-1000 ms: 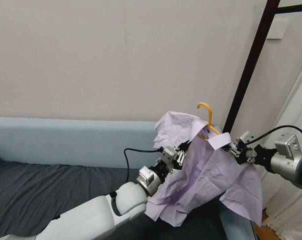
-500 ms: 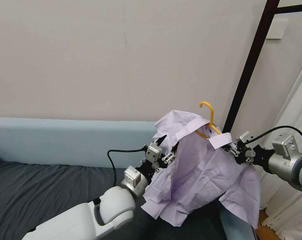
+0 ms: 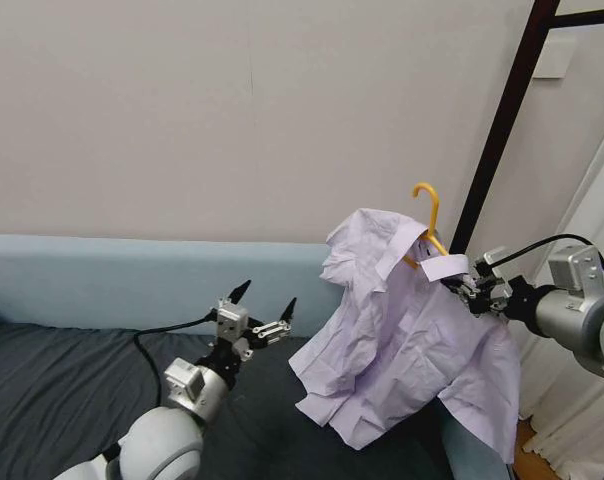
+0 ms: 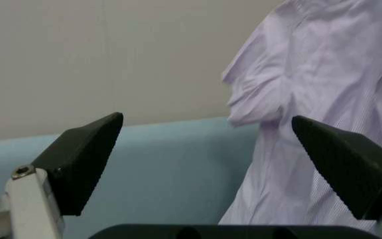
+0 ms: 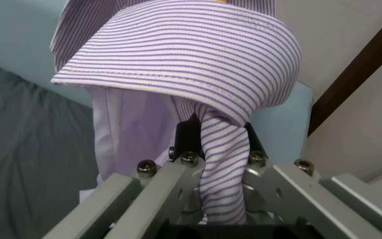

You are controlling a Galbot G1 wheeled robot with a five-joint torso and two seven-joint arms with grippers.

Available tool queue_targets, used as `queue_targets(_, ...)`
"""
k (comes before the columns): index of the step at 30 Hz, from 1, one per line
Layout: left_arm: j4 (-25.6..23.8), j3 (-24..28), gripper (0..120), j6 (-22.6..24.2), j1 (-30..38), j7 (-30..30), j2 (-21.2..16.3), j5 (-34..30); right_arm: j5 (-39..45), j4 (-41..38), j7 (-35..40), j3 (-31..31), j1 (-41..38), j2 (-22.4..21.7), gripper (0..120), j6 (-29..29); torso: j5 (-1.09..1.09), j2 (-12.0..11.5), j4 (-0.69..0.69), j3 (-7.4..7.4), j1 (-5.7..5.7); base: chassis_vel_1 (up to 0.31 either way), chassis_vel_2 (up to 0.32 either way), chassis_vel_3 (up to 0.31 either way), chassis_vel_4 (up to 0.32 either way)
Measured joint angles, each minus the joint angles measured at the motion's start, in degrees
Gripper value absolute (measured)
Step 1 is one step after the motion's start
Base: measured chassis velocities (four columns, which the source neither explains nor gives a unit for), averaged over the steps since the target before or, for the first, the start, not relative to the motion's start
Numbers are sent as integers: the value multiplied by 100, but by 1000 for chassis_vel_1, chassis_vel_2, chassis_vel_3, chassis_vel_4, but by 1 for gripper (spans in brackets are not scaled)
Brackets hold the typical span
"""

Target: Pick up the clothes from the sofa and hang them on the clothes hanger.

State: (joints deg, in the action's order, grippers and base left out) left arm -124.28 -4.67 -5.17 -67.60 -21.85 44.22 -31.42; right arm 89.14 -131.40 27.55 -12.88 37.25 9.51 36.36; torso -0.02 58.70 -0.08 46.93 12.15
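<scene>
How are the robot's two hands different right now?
The left hand is open and holds nothing; the right hand is shut on the purple shirt. The left hand sits low over the sofa; the right hand is higher, beside the yellow hanger. Both point toward the shirt.

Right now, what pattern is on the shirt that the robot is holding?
The shirt has fine purple and white stripes, clearest in the right wrist view.

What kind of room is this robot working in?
Probably a living room or a mock-up of one: a pale blue sofa against a plain wall, a dark clothes rack post beside it, and a lilac shirt on a yellow hanger held by the right gripper.
</scene>
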Motion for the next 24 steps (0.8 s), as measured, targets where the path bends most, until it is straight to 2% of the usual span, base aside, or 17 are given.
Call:
queue_targets(1,46,-147,100,-136,-313,15,84,118,75,-36,116,-132,66,86,2,28,0,0,1,0,0,0,0,0,0)
queue_targets(2,46,-147,100,-136,-313,15,84,118,75,-36,116,-132,66,86,2,28,0,0,1,0,0,0,0,0,0)
queue_targets(5,173,-567,100,-502,-1065,125,431,435,105,-88,331,-459,281,297,2,66,1,0,0,-1,0,0,0,0,0)
queue_targets(6,201,-669,100,-597,-1235,178,583,547,45,-90,361,-515,340,360,2,74,1,0,-1,-1,0,0,0,0,0)
queue_targets(7,201,-669,100,-597,-1235,178,583,547,45,-90,361,-515,340,360,2,74,1,0,-1,-1,0,0,0,0,0)
queue_targets(11,357,-903,100,-899,-1711,340,1220,1002,-328,-60,529,-609,552,726,2,136,2,0,-2,0,0,0,0,0,0)
queue_targets(12,357,-903,100,-899,-1711,340,1220,1002,-328,-60,529,-609,552,726,2,136,2,0,-2,0,0,0,0,0,0)
queue_targets(13,358,-995,100,-971,-1884,390,1424,1129,-534,-4,522,-576,598,872,2,153,1,0,-4,0,0,0,0,0,0)
queue_targets(17,272,-1308,100,-1211,-2532,485,1962,1517,-1180,286,368,-491,766,1265,2,245,5,-1,2,1,0,0,0,0,0)
queue_targets(20,205,-1459,100,-1304,-2765,500,2145,1594,-1187,351,444,-633,778,1351,2,432,6,-1,1,1,0,0,0,0,0)
queue_targets(24,174,-1540,100,-1371,-2901,500,2336,1633,-888,280,827,-1002,768,1227,2,566,2,-1,-2,0,0,0,0,0,0)
